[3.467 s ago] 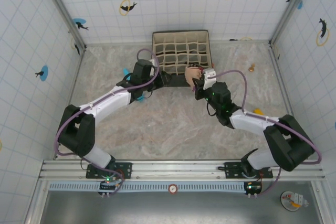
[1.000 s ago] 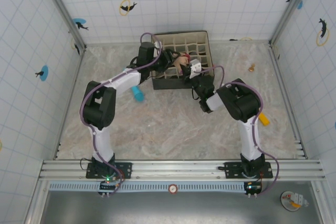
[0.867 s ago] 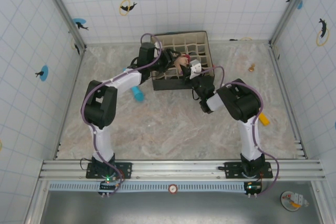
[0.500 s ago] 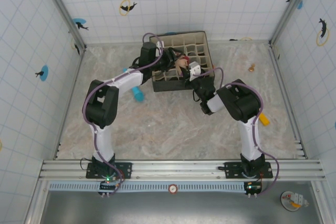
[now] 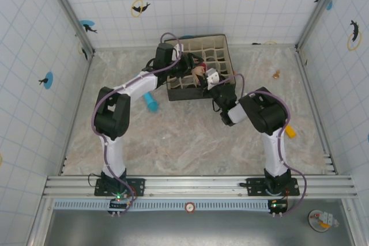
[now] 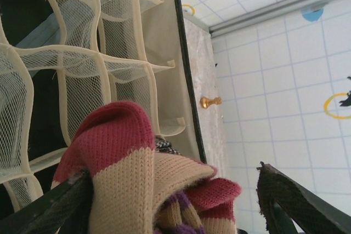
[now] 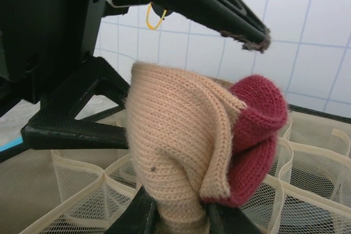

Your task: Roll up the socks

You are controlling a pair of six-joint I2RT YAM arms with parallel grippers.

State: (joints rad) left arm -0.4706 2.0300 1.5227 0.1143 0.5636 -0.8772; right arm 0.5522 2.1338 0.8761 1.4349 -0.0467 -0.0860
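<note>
From above, the left pincer (image 5: 184, 68) has reached further over the organizer box (image 5: 226, 56) during the last second. Its jaws have spread off the socks (image 5: 199, 71). The right pincer (image 5: 209, 79) now carries the bundle alone at the box's near edge, but I judge the roll is not yet ready to drop in. The blue cylinder (image 5: 150, 102) lies on the worktop left of the box.

In the left wrist view, the left pincer (image 6: 173, 172) is released and straddles the socks (image 6: 118, 173) above the box's mesh cells (image 6: 82, 86), with open room beyond the box's far wall.

In the right wrist view, the right pincer (image 7: 178, 217) is clenched on the socks (image 7: 186, 141) from below. The left fingers (image 7: 241, 26) crowd in close above the box.
</note>
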